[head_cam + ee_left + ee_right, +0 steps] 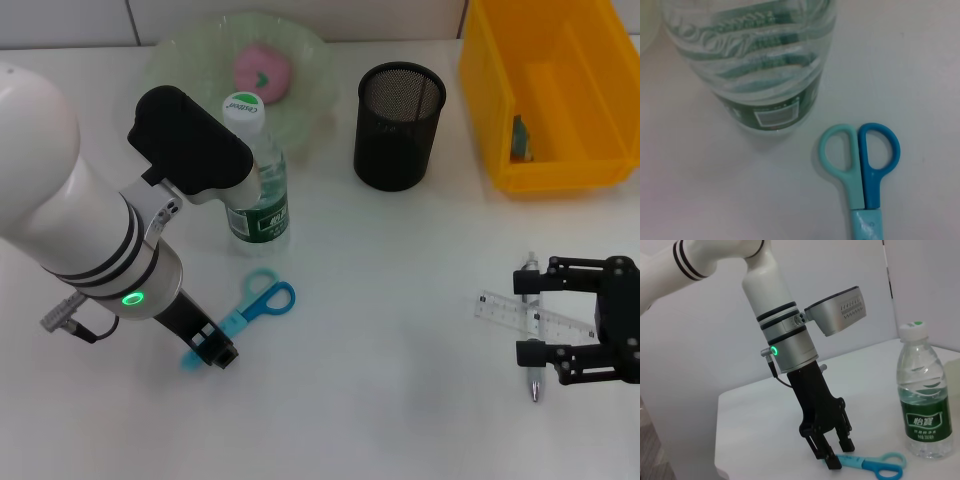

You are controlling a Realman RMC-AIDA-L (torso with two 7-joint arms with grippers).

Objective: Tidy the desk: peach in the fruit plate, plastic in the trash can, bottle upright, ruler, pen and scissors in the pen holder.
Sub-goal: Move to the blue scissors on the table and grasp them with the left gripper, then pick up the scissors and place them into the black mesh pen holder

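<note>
the left gripper [835, 452], fingers apart, stands over the blade end of the scissors [250, 305], at 6 o'clock from the bottle [256, 175]; it should close squarely on the blades; the right gripper [545, 320] waits open over the ruler [530, 315]

It looked like a robot test bench in a lab, dressed up as an office desk. The white table [400, 330] was bare apart from a few staged props: a black mesh pen holder [399, 126], a clear ruler [535, 316], a pair of blue scissors [258, 304], a water bottle [256, 180], a yellow plastic bin [548, 90] and a green plate [190, 55]. Behind the table stood a plain white wall [840, 270], with nothing homely on it. A white robot arm [70, 200] reached over the tabletop.
</note>
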